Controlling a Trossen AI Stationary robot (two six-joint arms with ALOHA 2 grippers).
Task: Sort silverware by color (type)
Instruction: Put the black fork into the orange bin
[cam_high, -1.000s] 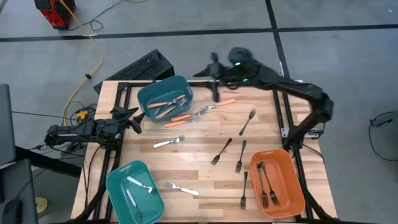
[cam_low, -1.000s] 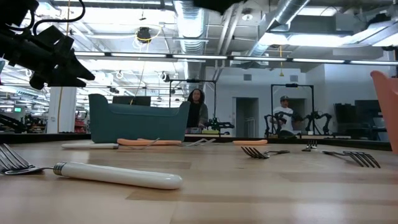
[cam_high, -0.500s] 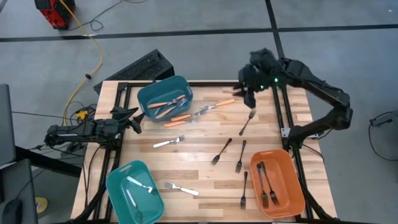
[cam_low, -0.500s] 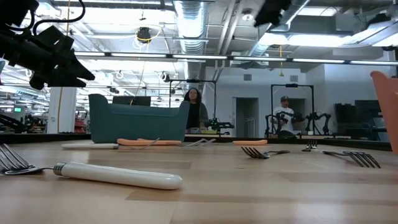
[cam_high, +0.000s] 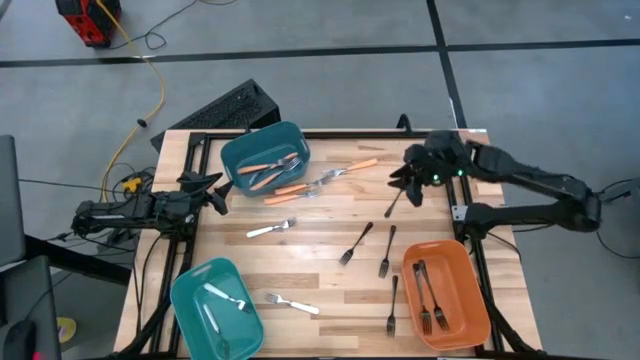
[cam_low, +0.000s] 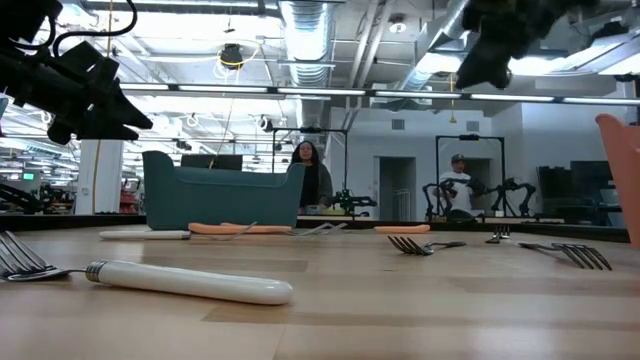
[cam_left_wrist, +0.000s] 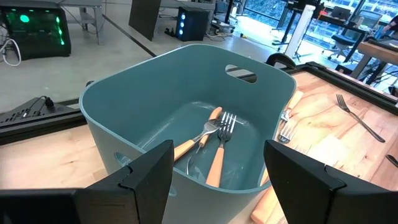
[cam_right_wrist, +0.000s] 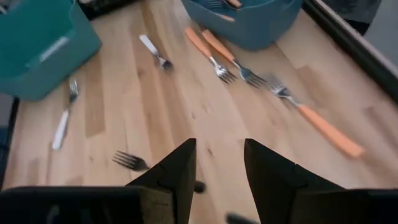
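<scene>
While the right pincer (cam_high: 408, 186) hovers open — black fork (cam_high: 398, 195) beneath.

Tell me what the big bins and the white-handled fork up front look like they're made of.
Teal bin: probably molded plastic, smooth matte walls with a cut-out handle slot. Orange bin: likely the same. White-handled fork: glossy white handle, maybe plastic, with shiny metallic-looking tines.

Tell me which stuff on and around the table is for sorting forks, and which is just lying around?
For the job:
- orange-handled forks
- black forks
- white forks
- teal bins
- orange bin
- right hand

Just lying about:
- black box
- yellow cable
- red box
</scene>
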